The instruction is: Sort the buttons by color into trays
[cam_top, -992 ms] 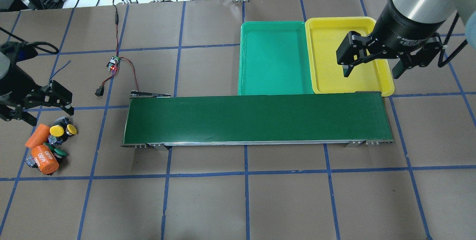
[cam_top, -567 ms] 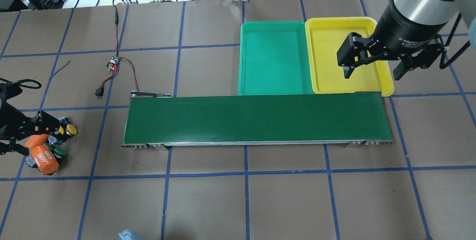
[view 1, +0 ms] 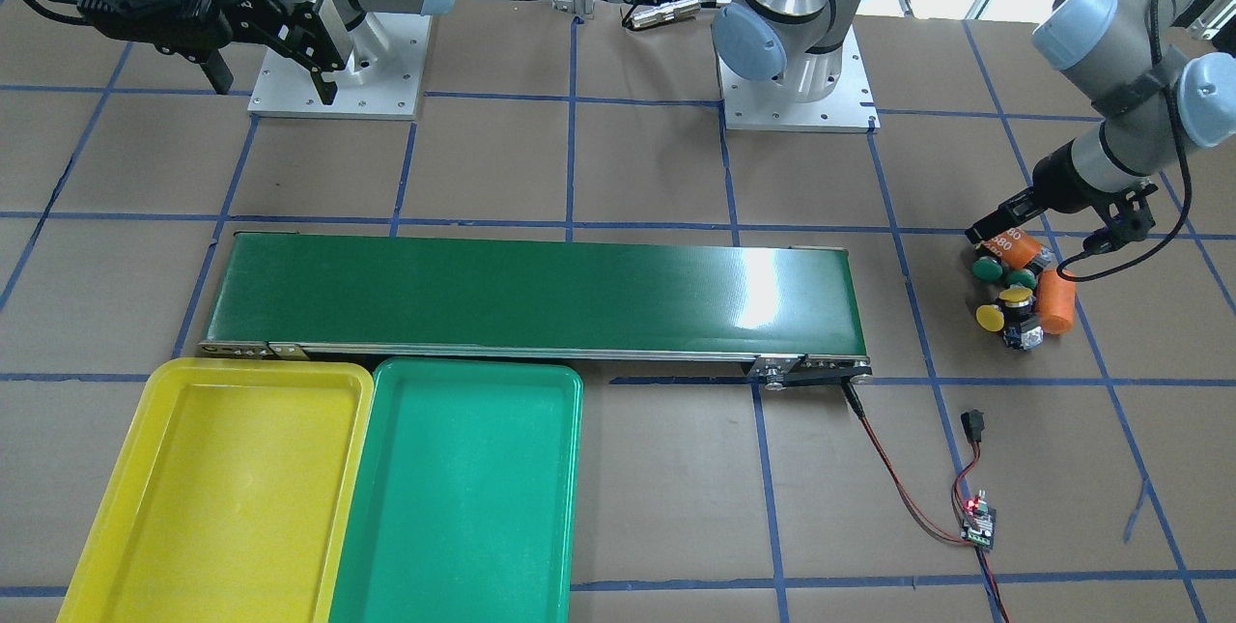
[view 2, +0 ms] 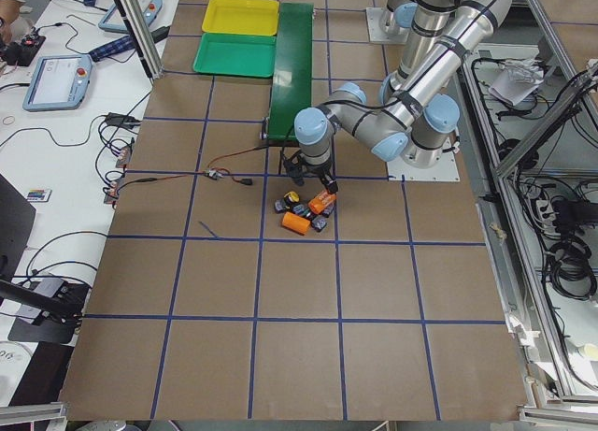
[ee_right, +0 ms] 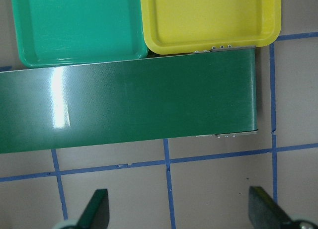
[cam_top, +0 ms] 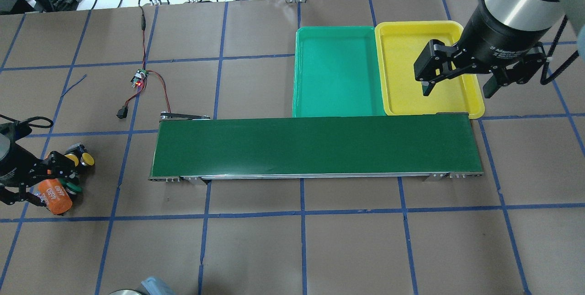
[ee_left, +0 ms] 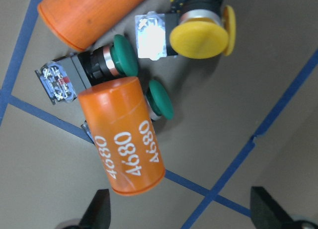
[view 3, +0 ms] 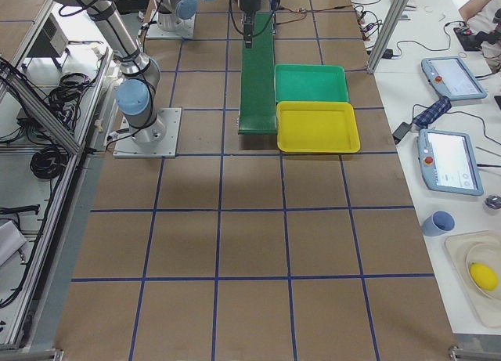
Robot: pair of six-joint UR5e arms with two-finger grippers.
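Buttons (ee_left: 198, 38) carry round yellow or green caps on seemingly black bodies.

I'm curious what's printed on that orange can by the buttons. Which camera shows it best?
The left wrist view: the orange can sits close up, "4680" readable. Overhead and front-facing views show it small and partly covered; the left side view, a speck; the others, nothing.

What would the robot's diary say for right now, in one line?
left gripper: open, low over buttons and orange cylinders | right gripper: open, raised, empty | yellow tray, green tray: no buttons
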